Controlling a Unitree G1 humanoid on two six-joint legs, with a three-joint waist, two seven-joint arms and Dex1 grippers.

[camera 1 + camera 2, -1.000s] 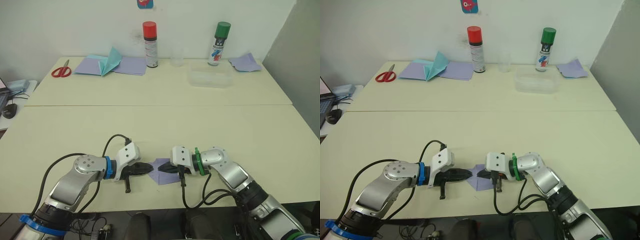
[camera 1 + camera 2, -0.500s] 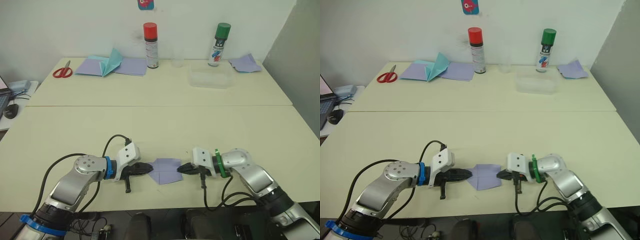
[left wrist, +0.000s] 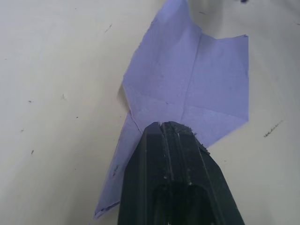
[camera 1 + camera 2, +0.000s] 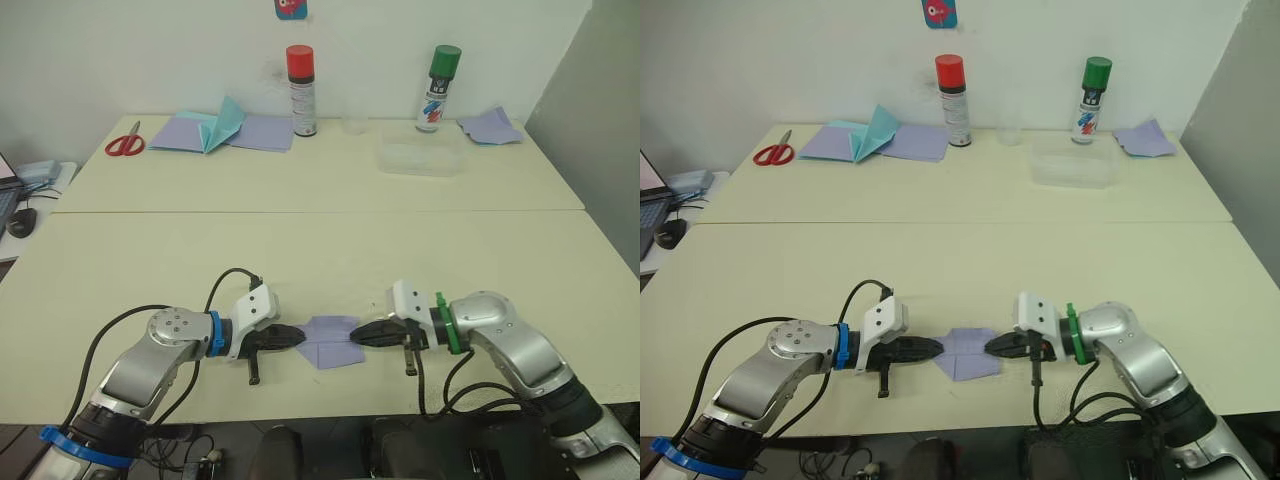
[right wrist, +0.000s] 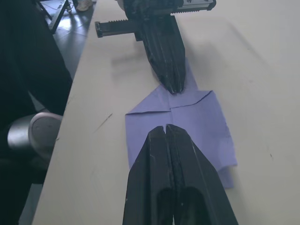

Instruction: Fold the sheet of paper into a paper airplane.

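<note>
The sheet of paper [image 4: 331, 340] lies flat near the front edge of the near table [image 4: 470, 260], partly folded, with crease lines across it and one corner turned in; it sits between the two grippers, which face each other across it. The left gripper [image 4: 300, 339] lies low on the table with its two black fingers pressed together, their tips resting on the left edge of the sheet; in the left wrist view the tips [image 3: 164, 129] sit right on the folded part and I cannot tell whether any paper is pinched between them. The right gripper [image 4: 355, 337] has its fingers pressed together too, tips at the right edge of the sheet; in the right wrist view they lie over the paper's near side, pointing at the other gripper's tips, and no paper shows between them.

On the far table [image 4: 330, 185], well apart from the sheet, a pair of red scissors [image 4: 124, 141] lies at the left; beside it are flat lavender sheets [image 4: 258, 131] with a teal folded shape [image 4: 221, 122] on them; a spray can with a red cap [image 4: 300, 88] stands near the wall, a clear cup [image 4: 353, 119] just beside it; a spray can with a green cap [image 4: 439, 86] stands further right, a clear plastic tray [image 4: 421, 157] in front of it; a crumpled lavender scrap [image 4: 489, 126] lies at the far right.
</note>
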